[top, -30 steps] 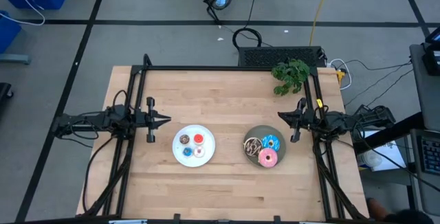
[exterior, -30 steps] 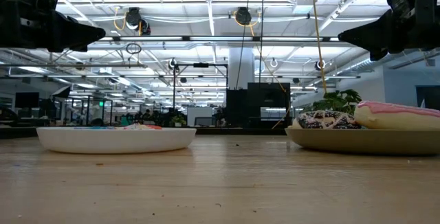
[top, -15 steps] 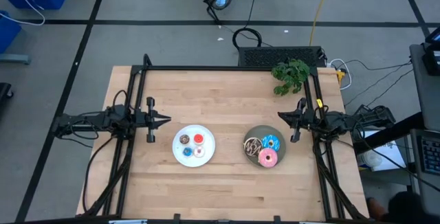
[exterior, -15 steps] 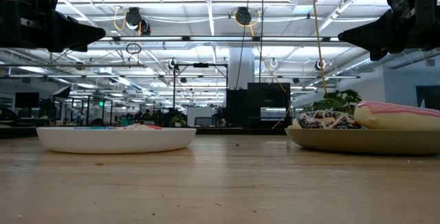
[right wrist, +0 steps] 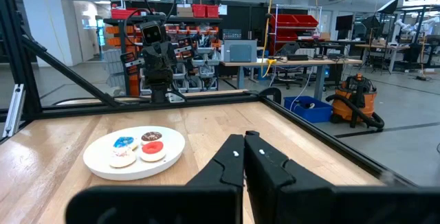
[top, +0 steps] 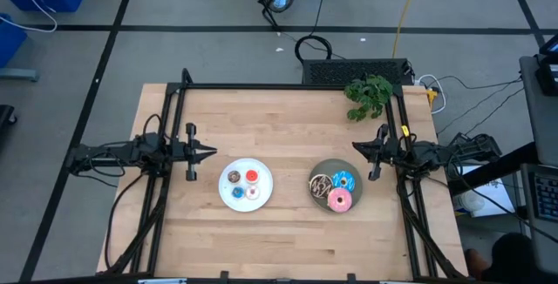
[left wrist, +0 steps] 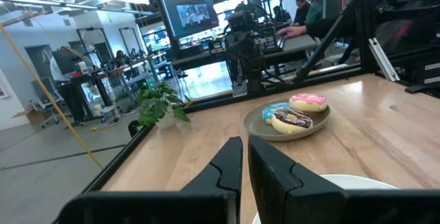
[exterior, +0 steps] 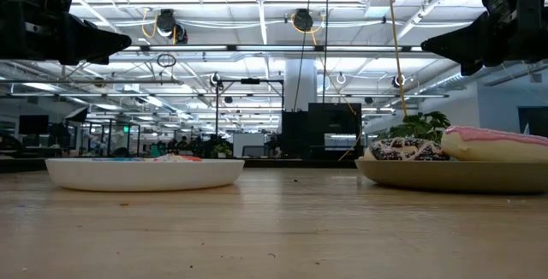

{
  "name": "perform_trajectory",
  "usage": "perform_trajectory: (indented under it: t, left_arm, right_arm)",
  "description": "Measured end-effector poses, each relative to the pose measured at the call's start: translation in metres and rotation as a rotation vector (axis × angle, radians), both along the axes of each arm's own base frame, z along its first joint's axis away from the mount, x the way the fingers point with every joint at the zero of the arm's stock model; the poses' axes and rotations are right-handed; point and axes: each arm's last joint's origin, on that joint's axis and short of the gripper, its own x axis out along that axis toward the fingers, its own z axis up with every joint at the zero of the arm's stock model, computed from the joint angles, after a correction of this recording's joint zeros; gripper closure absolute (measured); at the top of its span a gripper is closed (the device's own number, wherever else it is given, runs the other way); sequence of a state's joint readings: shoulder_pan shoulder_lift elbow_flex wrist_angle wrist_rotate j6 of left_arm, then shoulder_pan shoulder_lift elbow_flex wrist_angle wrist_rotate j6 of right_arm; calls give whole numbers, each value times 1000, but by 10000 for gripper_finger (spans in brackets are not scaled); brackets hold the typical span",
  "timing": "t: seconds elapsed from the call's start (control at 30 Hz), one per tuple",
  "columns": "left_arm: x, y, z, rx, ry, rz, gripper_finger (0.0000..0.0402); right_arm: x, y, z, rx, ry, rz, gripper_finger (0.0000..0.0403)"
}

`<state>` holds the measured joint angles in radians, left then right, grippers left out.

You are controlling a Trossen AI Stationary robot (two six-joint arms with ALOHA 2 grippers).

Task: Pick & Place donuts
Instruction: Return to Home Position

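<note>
A white plate (top: 261, 197) holds the tiny donuts: brown (top: 234, 177), red (top: 252, 176), blue (top: 237, 192) and white (top: 253, 192). A grey plate (top: 320, 168) holds the larger donuts: chocolate brown (top: 320, 185), blue sprinkled (top: 344, 180) and pink (top: 340, 200). My left gripper (top: 212, 152) is shut, up above the table, left of the white plate. My right gripper (top: 356, 147) is shut, raised, just beyond the grey plate toward the right edge. Both plates rest flat on the table.
A green potted plant (top: 368, 95) stands at the table's far right corner. A black frame (top: 261, 86) runs along the far and side edges. Bare wood lies between the plates and along the near and far parts of the table. A person shows at the picture's lower right (top: 514, 258).
</note>
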<state>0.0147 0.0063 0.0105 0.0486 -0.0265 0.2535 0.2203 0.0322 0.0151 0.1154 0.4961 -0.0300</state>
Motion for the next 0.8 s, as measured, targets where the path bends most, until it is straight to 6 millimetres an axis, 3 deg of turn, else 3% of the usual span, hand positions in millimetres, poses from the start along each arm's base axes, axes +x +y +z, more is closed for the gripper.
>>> perform_trajectory:
  t: [0.8]
  left_arm:
    - [0,0,0,0,0,0,369]
  right_arm:
    - [0,0,0,0,0,0,403]
